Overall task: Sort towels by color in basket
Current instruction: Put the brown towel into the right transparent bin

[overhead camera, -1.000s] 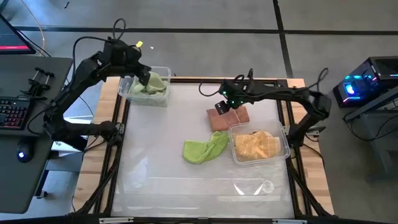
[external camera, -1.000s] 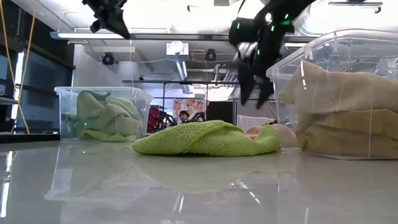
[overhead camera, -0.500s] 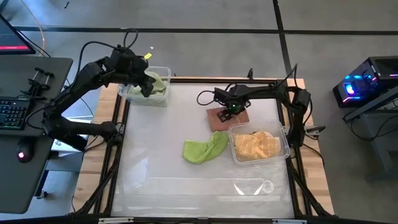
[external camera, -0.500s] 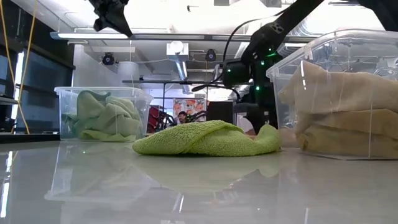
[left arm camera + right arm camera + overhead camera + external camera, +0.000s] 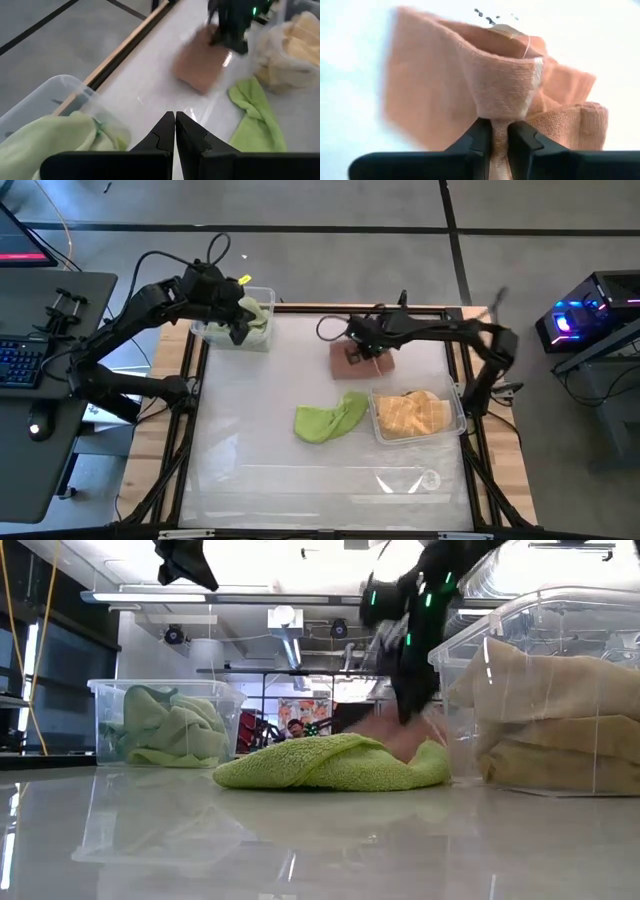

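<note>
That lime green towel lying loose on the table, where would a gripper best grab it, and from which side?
Probably from straight above, on the raised fold. The lime green towel lies crumpled in a low mound, humped in the middle and thin at its edges, so the hump gives two fingers cloth to pinch. The yellow towels' bin sits close on one side, so a sideways approach from there looks cramped.

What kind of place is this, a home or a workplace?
Probably a robotics lab or workshop, not a home. Beside the table stand a desk with a keyboard and a computer tower lit blue, and bare ceiling ducts run overhead.
</note>
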Motion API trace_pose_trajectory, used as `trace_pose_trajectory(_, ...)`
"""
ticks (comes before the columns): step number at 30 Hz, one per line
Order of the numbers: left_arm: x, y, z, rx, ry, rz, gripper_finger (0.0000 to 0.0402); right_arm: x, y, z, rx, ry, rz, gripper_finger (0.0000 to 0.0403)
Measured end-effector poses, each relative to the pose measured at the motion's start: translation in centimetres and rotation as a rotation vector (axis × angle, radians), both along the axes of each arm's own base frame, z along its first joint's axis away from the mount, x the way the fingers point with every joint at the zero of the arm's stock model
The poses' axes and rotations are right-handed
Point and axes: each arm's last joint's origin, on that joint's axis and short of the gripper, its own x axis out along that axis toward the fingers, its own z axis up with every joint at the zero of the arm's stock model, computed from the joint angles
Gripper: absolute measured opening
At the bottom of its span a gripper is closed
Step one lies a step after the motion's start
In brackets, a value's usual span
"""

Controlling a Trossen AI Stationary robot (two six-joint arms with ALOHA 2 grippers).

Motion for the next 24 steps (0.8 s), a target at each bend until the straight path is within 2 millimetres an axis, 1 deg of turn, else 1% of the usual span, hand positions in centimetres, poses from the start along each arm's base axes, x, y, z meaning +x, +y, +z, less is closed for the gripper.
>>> trace_pose_trajectory(2, 0.2, -0.4, 0.0, 0.007, 0.007, -0.032, 0.0003, -0.3, 0.7, 2.8, -0.074, -0.075, -0.026, 0.0037)
trace_pose_trajectory(4, 0.4, -0.8, 0.0, 0.009, 0.011, -0.058, 0.0003, -0.8, 1.6, 5.6, -0.133, -0.145, -0.035, 0.0028)
trace_pose_trajectory(6, 0.6, -1.1, 0.0, 0.011, 0.012, -0.081, 0.0003, -1.5, 2.5, 9.0, -0.193, -0.242, -0.037, 0.0015)
trace_pose_trajectory(8, 0.8, -1.5, 0.0, 0.024, 0.017, -0.113, 0.0003, -2.4, 3.5, 12.1, -0.245, -0.315, -0.022, 0.0012)
trace_pose_trajectory(11, 1.0, -1.9, 0.0, 0.032, 0.02, -0.148, 0.0003, -4.0, 5.4, 15.7, -0.285, -0.355, 0.063, 0.0013)
trace_pose_trajectory(14, 1.3, -2.2, 0.0, 0.039, 0.009, -0.164, 0.0003, -6.1, 7.7, 19.0, -0.295, -0.386, 0.184, 0.0021)
trace_pose_trajectory(16, 1.3, -2.3, 0.1, 0.039, 0.004, -0.169, 0.0003, -7.8, 9.2, 20.8, -0.276, -0.395, 0.27, 0.0021)
trace_pose_trajectory(20, 1.4, -2.6, 0.1, -0.012, -0.017, -0.131, 0.0003, -11.2, 12.1, 23.2, -0.192, -0.416, 0.391, 0.0018)
trace_pose_trajectory(22, 1.5, -2.7, 0.1, -0.036, -0.027, -0.115, 0.0003, -13.1, 13.3, 24.0, -0.135, -0.439, 0.44, 0.0018)
trace_pose_trajectory(24, 1.6, -2.8, 0.1, -0.05, -0.034, -0.107, 0.0003, -14.6, 14.4, 24.0, -0.091, -0.419, 0.51, 0.0019)
